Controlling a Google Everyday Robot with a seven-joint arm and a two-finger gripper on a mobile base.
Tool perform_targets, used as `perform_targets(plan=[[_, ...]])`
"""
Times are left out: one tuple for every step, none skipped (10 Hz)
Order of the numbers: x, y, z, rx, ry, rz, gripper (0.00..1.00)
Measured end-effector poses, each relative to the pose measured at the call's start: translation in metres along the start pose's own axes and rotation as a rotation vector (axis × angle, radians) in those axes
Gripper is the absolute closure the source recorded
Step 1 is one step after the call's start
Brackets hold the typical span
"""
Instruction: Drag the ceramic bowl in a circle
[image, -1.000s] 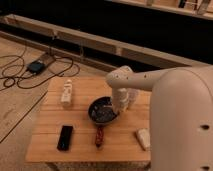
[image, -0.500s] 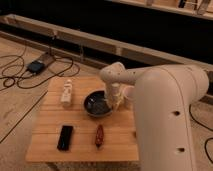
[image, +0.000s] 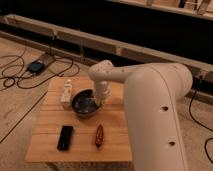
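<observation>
My robot's white arm (image: 155, 105) fills the right half of the frame and bends down over the wooden table (image: 47, 150) at lower centre. The ceramic bowl (image: 82, 105) sits on the tabletop just left of frame centre, close beside a white bottle-like object (image: 66, 94). The gripper (image: 100, 98) is down at the bowl's right rim with its jaws together, apparently pinching that rim. I judge the bowl heavy, rigid, glossy and easy to chip. It should slide readily on wood, and the rim is the sensible hold. A black phone-shaped slab (image: 65, 137) and a reddish-brown item (image: 99, 135) lie nearer the table's front edge.
</observation>
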Motion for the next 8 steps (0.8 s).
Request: perform_targets(plan=[[0.013,0.013,-0.003,-0.022,0.009,-0.028,1.00],[0.024,0.020,-0.006,-0.039,0.018,-0.044,1.00],[0.036,0.023,-0.010,-0.052,0.028,-0.056,1.00],[0.046,0.024,-0.014,-0.060,0.036,-0.065,1.00],[0.056,0.018,-0.019,-0.063,0.042,-0.064,1.00],[0.065,0.006,-0.022,-0.053,0.050,-0.052,1.00],[0.070,-0.007,-0.023,-0.038,0.057,-0.040,1.00],[0.076,-0.024,-0.023,-0.019,0.065,-0.017,1.00]])
